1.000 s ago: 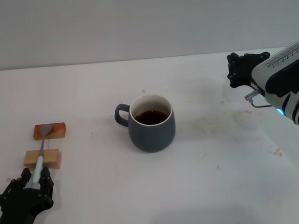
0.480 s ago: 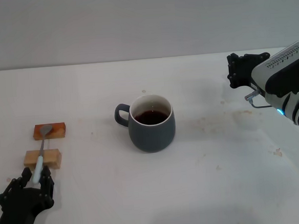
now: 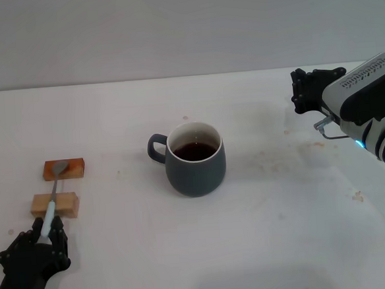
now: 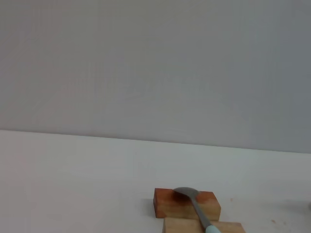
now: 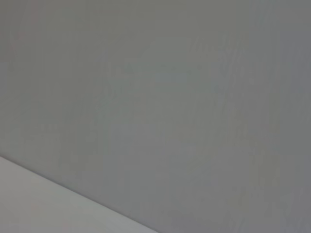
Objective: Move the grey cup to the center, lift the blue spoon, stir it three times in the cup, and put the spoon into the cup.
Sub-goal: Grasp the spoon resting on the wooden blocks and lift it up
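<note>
The white counter point(image 3: 283, 211) carries the grey cup point(image 3: 195, 159) at its centre, dark liquid inside. The right end effector point(image 3: 306, 90) hovers far right, its opening impossible to tell. The left end effector point(image 3: 48, 231) pinches the blue spoon point(image 3: 52, 198), which lies across two wooden blocks point(image 3: 55, 205).

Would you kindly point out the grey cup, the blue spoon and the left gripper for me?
grey cup point(image 3: 196, 174): head view, on its outer wall.
blue spoon point(image 3: 49, 218): head view, on the pale handle.
left gripper point(image 3: 47, 235): head view, between the fingertips at the handle's end.
</note>
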You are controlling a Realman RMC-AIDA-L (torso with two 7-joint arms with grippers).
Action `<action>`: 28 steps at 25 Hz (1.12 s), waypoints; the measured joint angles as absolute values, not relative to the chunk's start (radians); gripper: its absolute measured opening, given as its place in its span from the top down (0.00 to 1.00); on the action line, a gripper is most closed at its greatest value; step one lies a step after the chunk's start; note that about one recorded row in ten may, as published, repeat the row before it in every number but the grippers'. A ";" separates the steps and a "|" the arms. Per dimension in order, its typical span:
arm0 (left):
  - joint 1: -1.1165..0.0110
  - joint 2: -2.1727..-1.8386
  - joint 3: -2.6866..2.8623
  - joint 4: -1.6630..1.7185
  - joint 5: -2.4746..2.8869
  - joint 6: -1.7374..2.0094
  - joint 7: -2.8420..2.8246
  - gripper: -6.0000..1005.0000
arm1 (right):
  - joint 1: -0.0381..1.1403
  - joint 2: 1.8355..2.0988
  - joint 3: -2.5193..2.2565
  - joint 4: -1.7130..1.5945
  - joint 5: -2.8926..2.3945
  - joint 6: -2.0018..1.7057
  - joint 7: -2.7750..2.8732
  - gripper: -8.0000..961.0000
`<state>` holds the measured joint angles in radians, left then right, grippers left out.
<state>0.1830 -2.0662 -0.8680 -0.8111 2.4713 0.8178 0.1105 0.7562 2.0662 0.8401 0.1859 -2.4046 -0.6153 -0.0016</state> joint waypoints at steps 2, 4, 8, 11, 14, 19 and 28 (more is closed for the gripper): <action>0.184 -2.066 -0.868 -0.811 2.471 0.818 0.110 0.71 | 0.756 2.066 0.840 0.186 -2.405 -0.615 -0.002 0.96; 0.184 -2.066 -0.868 -0.812 2.471 0.818 0.110 0.73 | 0.756 2.066 0.841 0.186 -2.405 -0.615 -0.002 0.96; 0.184 -2.066 -0.868 -0.813 2.470 0.818 0.110 0.74 | 0.756 2.066 0.841 0.186 -2.406 -0.615 -0.002 0.96; 0.185 -2.066 -0.868 -0.813 2.470 0.818 0.110 0.74 | 0.756 2.066 0.841 0.186 -2.406 -0.614 -0.002 0.96; 0.186 -2.066 -0.868 -0.813 2.470 0.818 0.110 0.75 | 0.756 2.066 0.841 0.186 -2.407 -0.614 -0.002 0.96; 0.186 -2.066 -0.868 -0.814 2.470 0.818 0.110 0.76 | 0.756 2.066 0.840 0.186 -2.407 -0.613 -0.002 0.96; 0.185 -2.066 -0.867 -0.815 2.470 0.818 0.110 0.78 | 0.756 2.066 0.838 0.186 -2.407 -0.612 -0.002 0.96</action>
